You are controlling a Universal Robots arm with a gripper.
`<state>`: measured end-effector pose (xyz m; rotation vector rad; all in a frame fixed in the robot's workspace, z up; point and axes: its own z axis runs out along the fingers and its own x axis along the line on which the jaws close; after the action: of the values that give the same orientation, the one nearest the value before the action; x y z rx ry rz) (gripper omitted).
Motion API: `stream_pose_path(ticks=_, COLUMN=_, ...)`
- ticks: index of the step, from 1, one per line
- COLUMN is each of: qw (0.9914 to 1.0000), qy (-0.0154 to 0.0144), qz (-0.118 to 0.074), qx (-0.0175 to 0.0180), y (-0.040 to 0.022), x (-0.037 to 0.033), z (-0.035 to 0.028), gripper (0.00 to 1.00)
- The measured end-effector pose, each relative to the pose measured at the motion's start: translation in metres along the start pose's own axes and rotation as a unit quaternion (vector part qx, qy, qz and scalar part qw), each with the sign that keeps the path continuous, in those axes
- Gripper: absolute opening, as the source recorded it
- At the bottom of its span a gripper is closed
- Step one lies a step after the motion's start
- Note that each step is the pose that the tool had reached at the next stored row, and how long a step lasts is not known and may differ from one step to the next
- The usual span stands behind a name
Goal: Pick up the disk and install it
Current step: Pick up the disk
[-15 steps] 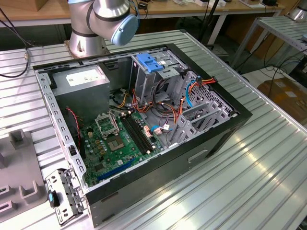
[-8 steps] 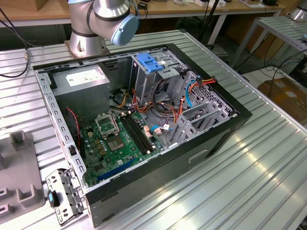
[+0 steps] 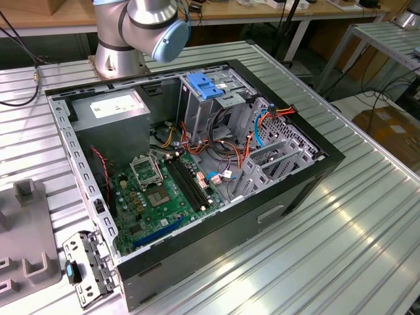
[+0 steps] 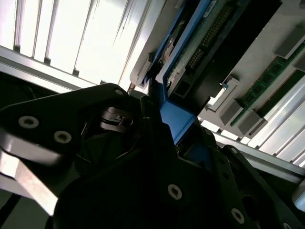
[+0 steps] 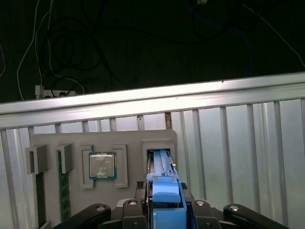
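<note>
The disk (image 5: 162, 164) stands on edge in a slot of the grey tray (image 5: 128, 138), beside the chip (image 5: 102, 165) held in the same tray. In the exterior view this tray sits on the table (image 3: 341, 243) at about 8 o'clock from the open case (image 3: 216, 249), near that view's left edge. The arm (image 3: 144, 26) rises from its base at about 11 o'clock of the case.

In the first wrist view the hand (image 5: 166, 202) is down over the disk, one finger on each side of the blue rail (image 4: 177, 119). The fingers look closed on it. The disk's lower part is in the slot, so I judge the pickup is in hand and the install is not yet begun. Inside the case the drive cage, with its blue bracket (image 3: 205, 85), sits at about 1 o'clock of the green board.

I judge the disk to be stiff, dense for its size and easily harmed by a knock. Its green circuit side with bare connector pins shows in the second wrist view and should not be squeezed. The plastic rails are the better place to hold, though they may flex and are smooth. A firm, square grip across the body, well centred, should keep it from tipping.
</note>
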<state>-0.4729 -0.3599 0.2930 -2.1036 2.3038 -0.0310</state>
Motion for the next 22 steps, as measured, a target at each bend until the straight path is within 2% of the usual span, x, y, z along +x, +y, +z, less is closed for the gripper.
stream_pose_path(ticks=2, qw=0.99968, qy=-0.0007, qz=-0.025, qx=-0.0001, y=0.0, x=0.0, z=0.0, gripper=0.37)
stream_pose_path(ticks=3, qw=0.99952, qy=-0.0009, qz=-0.031, qx=-0.0001, y=0.0001, x=0.0002, z=0.0, gripper=0.37)
stream_pose_path(ticks=22, qw=0.99972, qy=-0.0007, qz=-0.024, qx=-0.0001, y=0.0, x=0.0002, z=0.0, gripper=0.37)
